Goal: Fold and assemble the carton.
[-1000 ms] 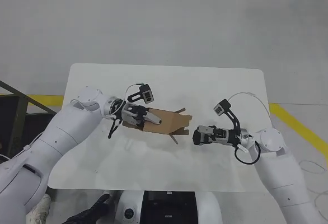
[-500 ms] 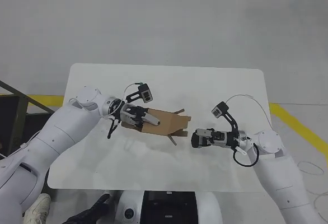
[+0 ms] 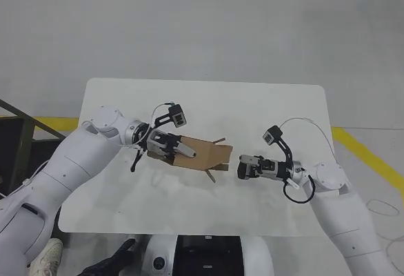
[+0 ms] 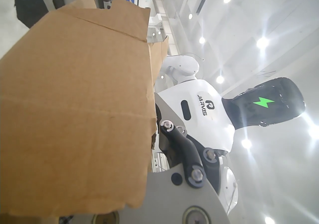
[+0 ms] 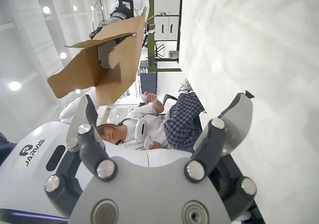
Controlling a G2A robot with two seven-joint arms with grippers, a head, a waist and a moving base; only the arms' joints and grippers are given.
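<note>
Cardboard carton (image 3: 198, 153) half-formed, its end flaps not yet folded.
The left gripper (image 3: 166, 146) pinched one end of the carton between its jaws, apparently holding it clear of the table (image 3: 271, 103). The body looked opened out, but the far flaps splayed loose just ahead of the right gripper (image 3: 242, 168), whose jaws were spread and empty. Folding and tucking those flaps was left to do.

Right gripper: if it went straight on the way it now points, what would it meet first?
Probably the carton, at its open flapped end just ahead of the right gripper. Depth is unclear, so it may only graze a flap.
</note>
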